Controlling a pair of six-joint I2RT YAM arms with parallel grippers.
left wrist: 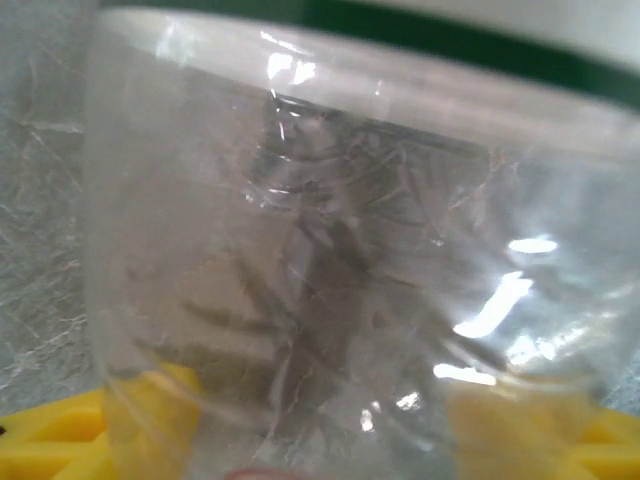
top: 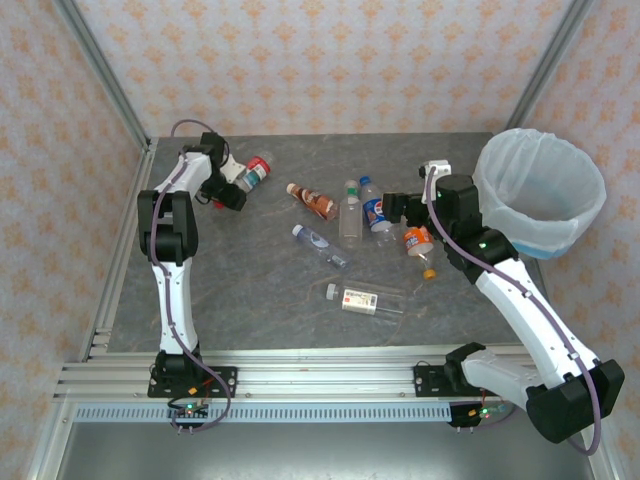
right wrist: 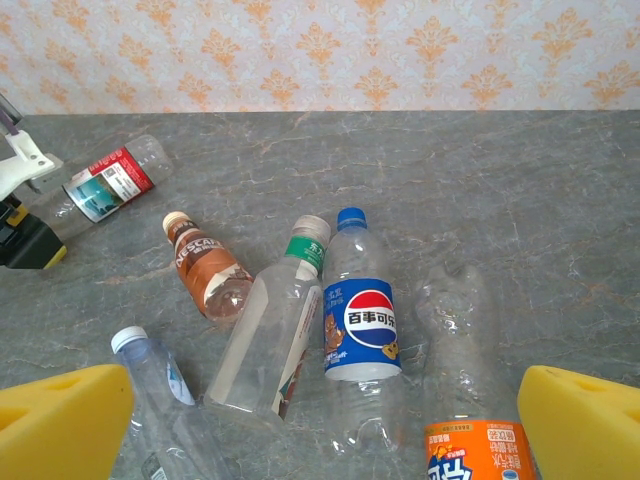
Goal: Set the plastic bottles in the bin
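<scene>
Grey marbled table (top: 250, 290) under us, bottles (top: 350, 222) strewn mid-table, bin (top: 545, 238) at 2 o'clock. Our left gripper (top: 246, 177) straddles the red-labelled bottle (top: 260, 165), whose long axis runs 8 to 2 o'clock; whether the jaws pinch it we cannot tell. Our right gripper (right wrist: 322, 420) hangs spread wide above the orange-labelled bottle (right wrist: 478, 450); the blue-labelled bottle (right wrist: 362, 315) beside it points its cap to 12 o'clock.

Grey marbled tabletop (top: 250, 300) enclosed by orange-patterned wallpaper walls (top: 330, 60), evenly lit
</scene>
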